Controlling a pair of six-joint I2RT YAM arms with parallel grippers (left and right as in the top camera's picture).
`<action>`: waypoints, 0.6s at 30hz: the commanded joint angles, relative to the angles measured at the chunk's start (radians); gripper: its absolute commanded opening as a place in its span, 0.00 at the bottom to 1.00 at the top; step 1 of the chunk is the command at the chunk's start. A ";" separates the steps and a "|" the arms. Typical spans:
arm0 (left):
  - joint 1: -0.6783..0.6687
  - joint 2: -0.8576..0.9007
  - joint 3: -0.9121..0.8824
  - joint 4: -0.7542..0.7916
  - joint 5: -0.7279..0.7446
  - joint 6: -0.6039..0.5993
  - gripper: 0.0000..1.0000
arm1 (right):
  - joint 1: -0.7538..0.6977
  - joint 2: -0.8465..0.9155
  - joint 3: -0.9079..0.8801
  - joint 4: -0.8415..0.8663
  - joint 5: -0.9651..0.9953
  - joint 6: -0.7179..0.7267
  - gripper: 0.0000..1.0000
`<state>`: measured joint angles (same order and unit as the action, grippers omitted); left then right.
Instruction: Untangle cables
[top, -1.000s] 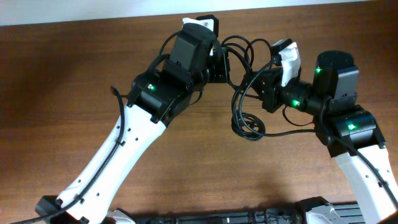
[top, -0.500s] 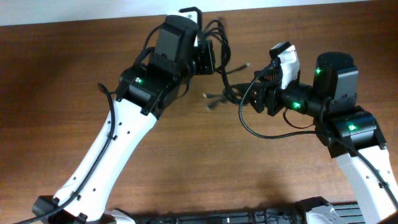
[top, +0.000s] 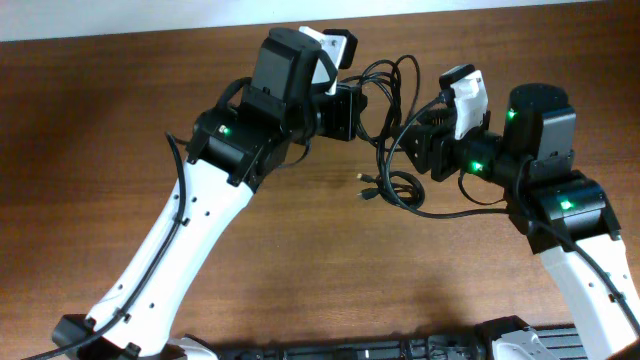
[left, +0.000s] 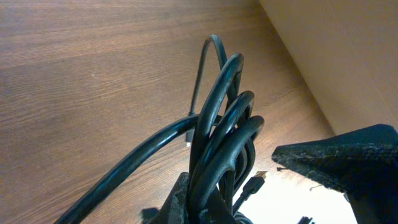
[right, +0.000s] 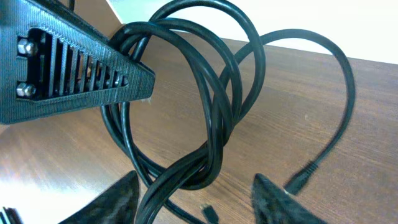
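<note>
- The bench (top: 120, 120) is brown wood, with thin lines running across its top.
- A pale wall (top: 150, 18) runs along its far edge.
- The lowest loops of the black cables (top: 400, 188) hang in the air above the wood, right of the middle.
- Two small plugs poke out just left of those loops.

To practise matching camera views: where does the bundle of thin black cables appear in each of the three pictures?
Overhead: thin black looped cables, upper centre-right.
Left wrist: cables at centre, rising from the bottom edge.
Right wrist: cables at centre, loops crossing.
Shared landmark: brown wooden table.
</note>
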<state>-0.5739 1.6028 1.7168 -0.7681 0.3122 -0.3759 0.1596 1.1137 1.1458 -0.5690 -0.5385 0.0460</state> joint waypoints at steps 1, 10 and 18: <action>-0.020 0.003 0.019 0.004 0.040 0.015 0.00 | 0.003 -0.011 0.003 0.000 0.017 -0.008 0.49; -0.065 0.003 0.019 0.012 0.040 0.015 0.00 | 0.003 -0.011 0.003 -0.003 0.021 -0.008 0.31; -0.068 0.003 0.019 0.016 0.044 0.015 0.00 | 0.003 -0.006 0.003 -0.004 0.020 -0.008 0.26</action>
<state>-0.6312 1.6028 1.7168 -0.7670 0.3260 -0.3729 0.1596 1.1137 1.1458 -0.5728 -0.5117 0.0448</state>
